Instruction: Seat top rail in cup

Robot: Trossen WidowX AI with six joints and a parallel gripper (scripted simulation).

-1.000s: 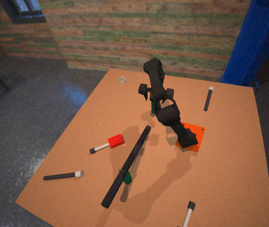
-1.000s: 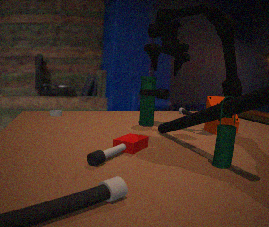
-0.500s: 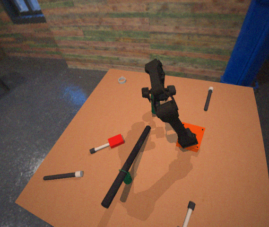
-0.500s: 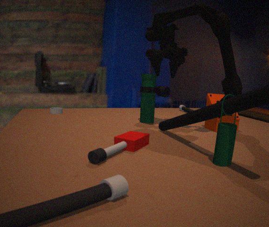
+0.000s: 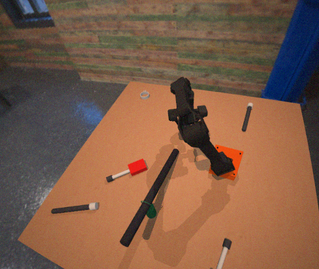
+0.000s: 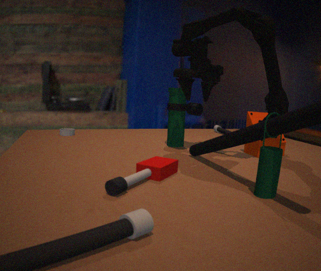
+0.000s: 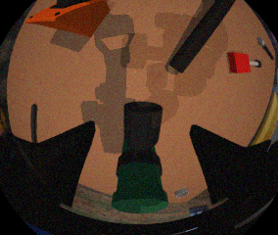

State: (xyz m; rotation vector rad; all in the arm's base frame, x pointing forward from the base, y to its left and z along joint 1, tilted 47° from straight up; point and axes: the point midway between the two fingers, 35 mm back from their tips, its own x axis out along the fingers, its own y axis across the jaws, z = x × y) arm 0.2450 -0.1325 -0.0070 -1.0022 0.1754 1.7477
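My gripper [image 6: 197, 99] [image 7: 145, 128] is open and empty. Its fingertips are just above the rail-end cup, one toward each side. The black cup [image 6: 194, 109] [image 7: 143, 134] hangs on the dark brace band [image 6: 175, 106] [image 7: 139, 164], high on the upright green big post [image 6: 175, 128] [image 7: 139, 188]; the arm hides the post in the top view. The long black rail [image 5: 161, 177] [image 6: 227, 141] [image 7: 203, 34] slants through the loop [image 6: 264, 128] above the green small post [image 5: 151, 212] [image 6: 268, 171]. Its low end is near the table, outside the cup and apart from my gripper.
An orange block [image 5: 237, 159] [image 6: 253, 145] [image 7: 90, 20] stands by the arm's base. A red block [image 5: 137, 167] [image 6: 157, 167] [image 7: 238, 63] with a white handle lies left of the rail. Several short rods and a grey ring [image 5: 144, 93] [image 6: 67, 132] [image 7: 181, 193] lie farther out.
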